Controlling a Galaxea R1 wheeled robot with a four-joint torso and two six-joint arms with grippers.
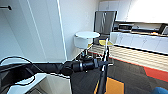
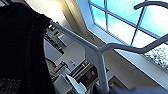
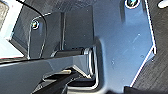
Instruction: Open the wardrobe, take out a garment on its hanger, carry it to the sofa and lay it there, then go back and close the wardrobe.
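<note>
My left arm reaches across the middle of the head view. Its gripper (image 1: 103,64) is shut on the thin pale hanger (image 1: 106,50). The black garment (image 1: 101,81) hangs limp and edge-on below the gripper. The left wrist view shows the garment (image 2: 20,50) as a large dark mass beside the hanger's pale bars (image 2: 100,53) and hook (image 2: 150,3). The wardrobe's tall white panels (image 1: 42,30) stand close at the left, with a dark rail end (image 1: 6,7) near the top. A bright blue corner of the sofa (image 1: 160,90) shows at the lower right.
A round white table (image 1: 87,35) with a chair stands ahead by the wall. Beyond it are a steel fridge (image 1: 105,21) and a long kitchen counter (image 1: 142,41). The floor is dark carpet with orange (image 1: 113,86) and red (image 1: 156,73) patches. The wardrobe's white lower part lies at the lower left.
</note>
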